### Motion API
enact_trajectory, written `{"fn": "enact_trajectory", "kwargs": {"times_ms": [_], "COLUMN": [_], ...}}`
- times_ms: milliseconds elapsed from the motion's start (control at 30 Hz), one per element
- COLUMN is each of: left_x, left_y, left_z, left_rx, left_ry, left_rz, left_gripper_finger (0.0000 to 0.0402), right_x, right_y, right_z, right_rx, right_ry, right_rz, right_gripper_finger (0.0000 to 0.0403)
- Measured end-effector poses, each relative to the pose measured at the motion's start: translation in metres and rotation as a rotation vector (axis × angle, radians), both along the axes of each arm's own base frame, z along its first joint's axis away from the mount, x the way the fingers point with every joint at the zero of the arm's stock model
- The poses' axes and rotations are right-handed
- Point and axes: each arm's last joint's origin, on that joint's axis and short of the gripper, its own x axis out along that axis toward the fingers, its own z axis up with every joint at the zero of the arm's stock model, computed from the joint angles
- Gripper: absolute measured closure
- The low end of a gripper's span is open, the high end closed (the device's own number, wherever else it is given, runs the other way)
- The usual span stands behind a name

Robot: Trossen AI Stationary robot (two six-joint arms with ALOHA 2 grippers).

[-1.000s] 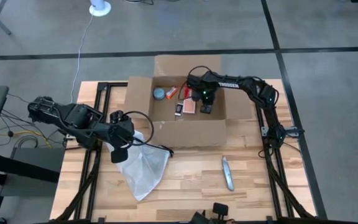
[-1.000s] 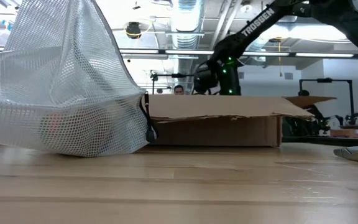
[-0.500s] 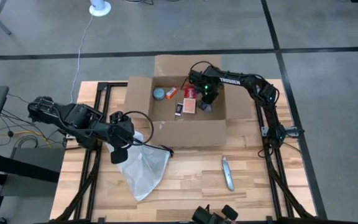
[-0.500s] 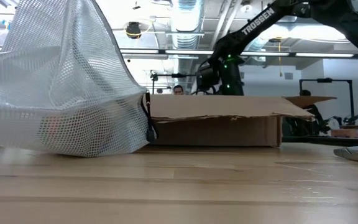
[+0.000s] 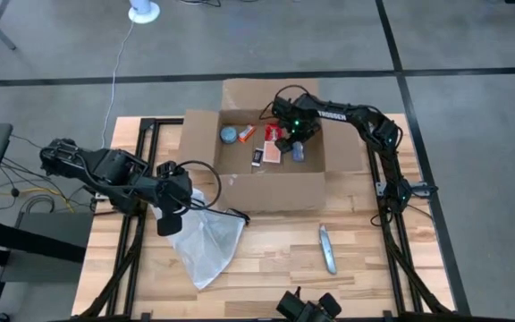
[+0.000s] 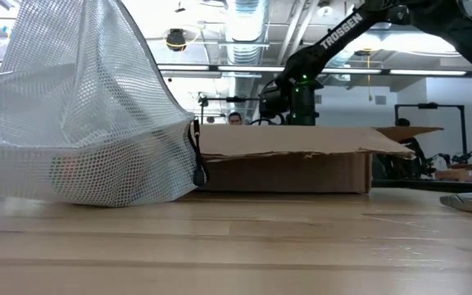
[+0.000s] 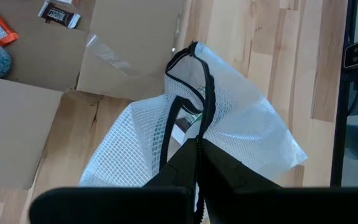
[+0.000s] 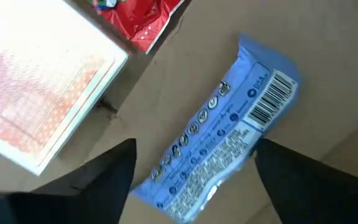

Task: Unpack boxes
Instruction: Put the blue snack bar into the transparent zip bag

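The brown cardboard box (image 5: 240, 183) stands open at the table's far middle. My right gripper (image 8: 194, 186) is down inside it, open. Its fingers stand on either side of a blue-wrapped bar (image 8: 222, 149) that lies flat on the box floor (image 8: 328, 56). I cannot tell whether they touch the bar. Beside the bar lie a pink card pack (image 8: 36, 93) and a red packet (image 8: 135, 18). At the table's left, my left gripper (image 5: 170, 215) is shut on a white mesh bag (image 5: 206, 243). My left gripper pinches the mesh bag's black-trimmed mouth edge (image 7: 199, 134) between its two fingers, coming from above. That edge is raised, and the mesh hangs slack below it. The bag's lower part (image 6: 97, 176) rests on the table.
A teal tin (image 5: 230, 134), an orange wrapper (image 5: 247, 132) and a small dark bar (image 5: 257, 159) also lie in the box. A grey utility knife (image 5: 328, 249) lies on the table near the right. The box flaps (image 5: 266, 92) stand spread at the far and left sides.
My right gripper has turned and shifted slightly toward the far edge inside the box, and the blue bar now shows lying on the box floor beside it. The left gripper and mesh bag have stayed where they were.
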Motion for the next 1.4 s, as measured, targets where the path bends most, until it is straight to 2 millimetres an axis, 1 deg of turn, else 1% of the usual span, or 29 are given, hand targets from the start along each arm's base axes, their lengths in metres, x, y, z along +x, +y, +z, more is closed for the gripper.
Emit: {"fn": "enact_trajectory", "kwargs": {"times_ms": [100, 200, 267, 333, 400, 467, 567, 600, 633, 667, 733, 800, 833, 900, 967, 1033, 1100, 1233, 1333, 1400], "left_x": [0.000, 0.000, 0.000, 0.000, 0.000, 0.000, 0.000, 0.000, 0.000, 0.000, 0.000, 0.000, 0.000, -0.001, -0.002, -0.002, -0.002, -0.002, -0.001, -0.001], "left_y": [0.000, 0.000, 0.000, 0.000, 0.000, 0.000, 0.000, 0.000, 0.000, 0.000, 0.000, 0.000, 0.000, 0.000, 0.001, 0.001, 0.001, 0.001, 0.001, 0.001], "left_z": [0.000, 0.000, 0.000, 0.000, 0.000, 0.000, 0.000, 0.000, 0.000, 0.000, 0.000, 0.000, 0.000, 0.000, -0.001, -0.001, -0.001, -0.001, -0.001, -0.001], "left_rx": [0.001, 0.004, 0.004, 0.008, 0.009, 0.012, 0.018, 0.018, 0.018, 0.018, 0.018, 0.018, 0.019, 0.024, 0.028, 0.030, 0.030, 0.037, 0.037, 0.039], "left_ry": [0.000, 0.001, 0.000, 0.001, 0.001, 0.001, 0.002, 0.002, 0.002, 0.002, 0.003, 0.003, 0.004, 0.011, 0.022, 0.027, 0.027, 0.025, 0.018, 0.017], "left_rz": [-0.002, -0.008, -0.008, -0.015, -0.018, -0.024, -0.034, -0.034, -0.034, -0.034, -0.034, -0.035, -0.037, -0.041, -0.041, -0.041, -0.041, -0.046, -0.045, -0.049], "left_gripper_finger": [0.0402, 0.0402, 0.0402, 0.0402, 0.0402, 0.0402, 0.0402, 0.0402, 0.0402, 0.0402, 0.0402, 0.0402, 0.0402, 0.0402, 0.0402, 0.0402, 0.0402, 0.0402, 0.0402, 0.0402], "right_x": [-0.002, -0.005, -0.009, -0.012, -0.013, -0.013, -0.013, -0.012, -0.011, -0.010, -0.006, -0.001, 0.004, 0.016, 0.029, 0.045, 0.062, 0.099, 0.121, 0.132], "right_y": [0.001, 0.002, 0.002, 0.002, 0.002, 0.002, 0.003, 0.004, 0.005, 0.005, 0.008, 0.014, 0.017, 0.027, 0.042, 0.062, 0.084, 0.133, 0.165, 0.176], "right_z": [-0.011, -0.019, -0.023, -0.026, -0.027, -0.028, -0.028, -0.028, -0.027, -0.025, -0.018, -0.006, 0.003, 0.030, 0.056, 0.075, 0.091, 0.121, 0.131, 0.134], "right_rx": [-0.006, -0.009, -0.004, 0.018, 0.024, 0.023, 0.039, 0.047, 0.051, 0.056, 0.073, 0.086, 0.073, 0.029, -0.011, -0.034, -0.002, 0.044, 0.022, -0.017], "right_ry": [-0.009, -0.019, -0.017, -0.019, -0.017, -0.012, -0.024, -0.031, -0.031, -0.024, 0.002, 0.024, 0.008, -0.045, -0.096, -0.160, -0.277, -0.610, -0.796, -0.893], "right_rz": [-0.022, -0.034, -0.052, -0.067, -0.067, -0.068, -0.020, 0.016, 0.045, 0.067, 0.111, 0.159, 0.188, 0.245, 0.310, 0.379, 0.460, 0.618, 0.729, 0.762], "right_gripper_finger": [0.0071, 0.0070, 0.0079, 0.0098, 0.0135, 0.0195, 0.0324, 0.0359, 0.0375, 0.0378, 0.0378, 0.0384, 0.0389, 0.0396, 0.0396, 0.0396, 0.0397, 0.0398, 0.0399, 0.0399]}}
